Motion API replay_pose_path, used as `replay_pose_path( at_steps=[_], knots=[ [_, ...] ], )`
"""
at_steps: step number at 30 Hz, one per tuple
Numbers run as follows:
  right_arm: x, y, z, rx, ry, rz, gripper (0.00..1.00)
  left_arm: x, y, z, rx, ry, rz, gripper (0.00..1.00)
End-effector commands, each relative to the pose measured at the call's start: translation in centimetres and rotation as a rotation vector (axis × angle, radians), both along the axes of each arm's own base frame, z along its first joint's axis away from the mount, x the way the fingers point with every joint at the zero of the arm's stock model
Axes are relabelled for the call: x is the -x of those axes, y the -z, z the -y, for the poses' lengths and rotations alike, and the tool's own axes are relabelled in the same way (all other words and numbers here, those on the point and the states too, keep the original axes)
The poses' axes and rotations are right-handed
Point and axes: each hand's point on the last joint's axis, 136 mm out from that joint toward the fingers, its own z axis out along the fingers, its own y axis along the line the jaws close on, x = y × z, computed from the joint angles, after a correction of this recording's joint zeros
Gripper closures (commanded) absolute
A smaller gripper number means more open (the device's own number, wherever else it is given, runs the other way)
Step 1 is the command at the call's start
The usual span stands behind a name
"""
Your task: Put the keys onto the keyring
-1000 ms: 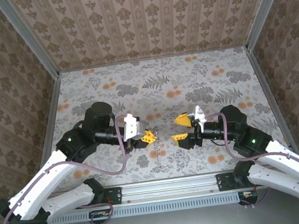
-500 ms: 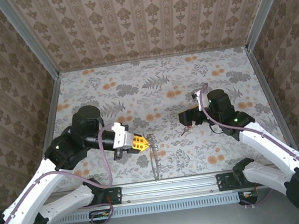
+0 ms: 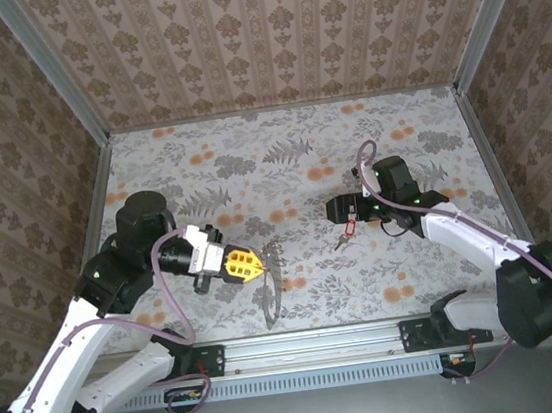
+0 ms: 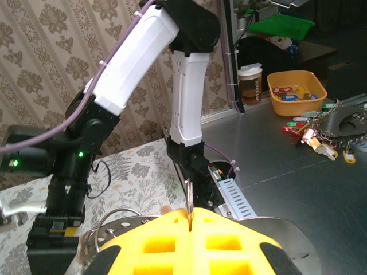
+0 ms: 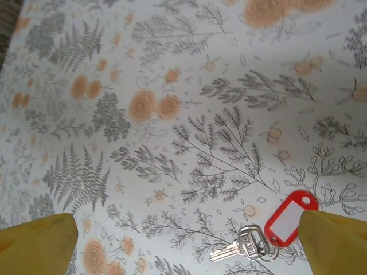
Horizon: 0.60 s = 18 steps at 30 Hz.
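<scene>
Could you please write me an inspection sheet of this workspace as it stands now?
Surface: floral tablecloth, lying flat.
Job's things: keyring pinched edge-on in the left gripper; key with red tag lying on the cloth.
Clutter: orange bowl of tags and loose tagged keys on a grey bench beyond the table.
Grippers: left shut on the keyring; right gripper open, held above the cloth near the key.
Cables: a purple cable loops along each arm.
Surroundings: patterned walls, metal frame.
</scene>
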Motion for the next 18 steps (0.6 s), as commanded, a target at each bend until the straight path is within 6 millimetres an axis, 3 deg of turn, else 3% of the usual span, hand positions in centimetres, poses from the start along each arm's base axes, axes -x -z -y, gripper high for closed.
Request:
replay_pose_path(
  at_steps=[1, 11, 18],
  knots=[
    [-0.8, -0.8, -0.4, -0.034, 0.012, -0.004, 0.00, 1.5, -1.4, -0.9, 0.064, 0.059, 0.058, 1.00],
    [-1.0, 0.3, -0.3, -0.026, 0.020, -0.035, 0.00, 3.1, -2.5, -2.2, 0.118, 0.103, 0.092, 1.00],
    [-0.2, 1.4, 0.5, -0.012, 0.042, -0.066, 0.01, 3.3, -2.7, -2.3, 0.124, 0.116, 0.090, 1.00]
  ],
)
